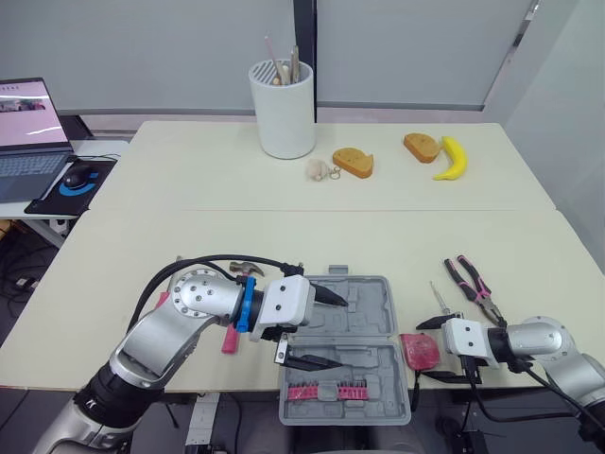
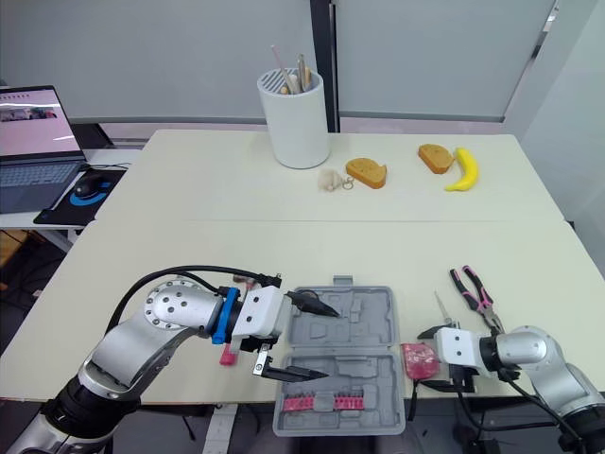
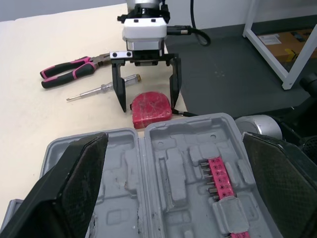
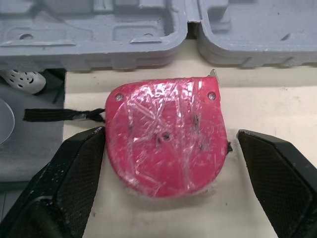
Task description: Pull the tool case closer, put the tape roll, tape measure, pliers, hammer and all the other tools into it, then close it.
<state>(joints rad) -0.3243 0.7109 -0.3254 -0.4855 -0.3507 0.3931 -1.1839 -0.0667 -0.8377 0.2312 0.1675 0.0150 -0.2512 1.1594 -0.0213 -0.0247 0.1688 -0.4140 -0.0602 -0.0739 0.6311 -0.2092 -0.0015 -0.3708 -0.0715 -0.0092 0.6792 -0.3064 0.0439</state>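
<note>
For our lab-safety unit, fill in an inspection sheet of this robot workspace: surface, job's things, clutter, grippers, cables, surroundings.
Surface: cream table.
Job's things: tool case open at the near edge; tape measure beside it; pliers and screwdriver further right; hammer partly behind the left arm.
Clutter: white holder, banana, two toast-shaped pieces at the far side.
Grippers: left gripper open over the case; right gripper open, fingers either side of the tape measure.
Cables: black cable along the left arm.
Surroundings: laptop and mouse on a side desk.
</note>
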